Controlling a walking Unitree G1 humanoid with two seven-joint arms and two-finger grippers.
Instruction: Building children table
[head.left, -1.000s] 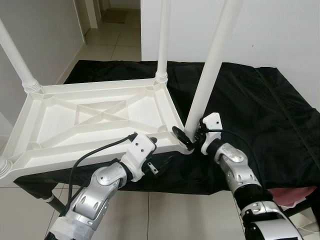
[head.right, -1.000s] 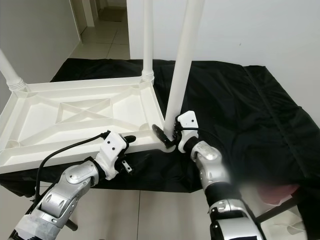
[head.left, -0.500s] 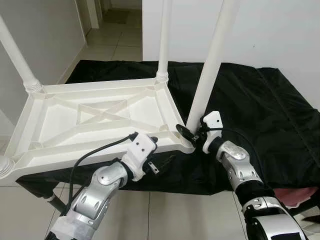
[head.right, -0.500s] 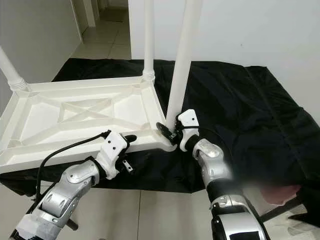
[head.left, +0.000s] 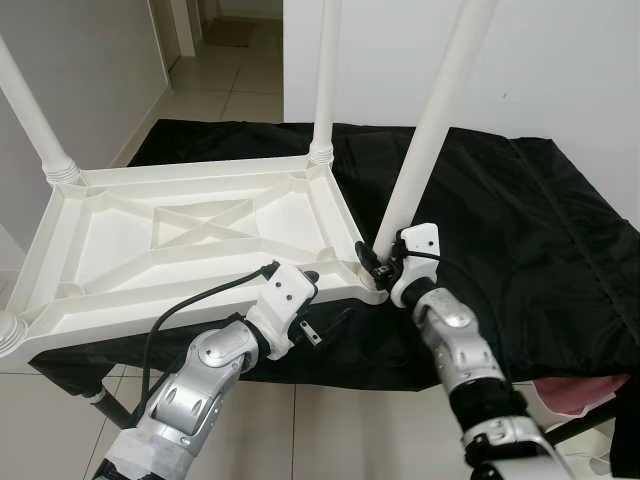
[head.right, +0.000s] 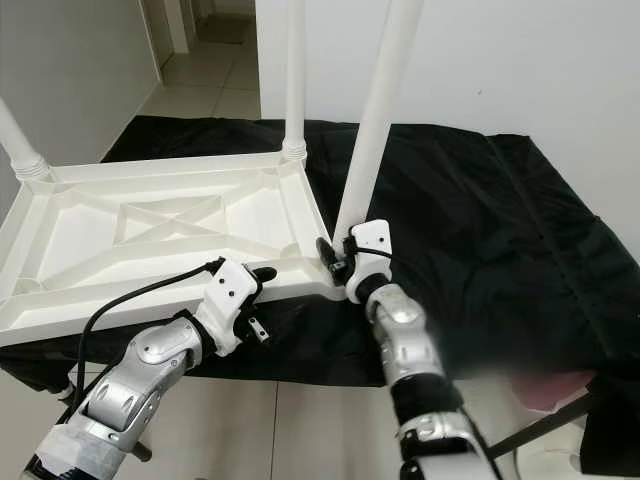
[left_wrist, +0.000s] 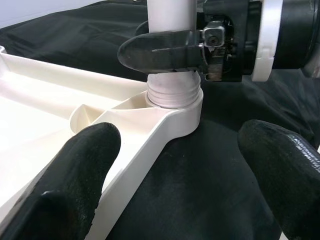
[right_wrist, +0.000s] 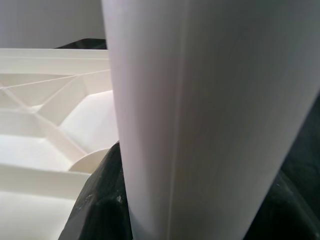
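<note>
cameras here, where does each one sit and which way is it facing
Left eye: on the head, looking down at the upturned table top on the black cloth; both arms show.
Right eye: same scene, beside it.
Left wrist: on the left arm, along its open fingers toward the leg in its socket; the right gripper clamps the leg.
Right wrist: close against that leg.
Shared: leg and table top.

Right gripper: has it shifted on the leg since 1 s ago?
Yes. The right gripper has turned around the table leg at the corner socket; its black finger now juts less toward the robot's left over the tabletop rim.
</note>
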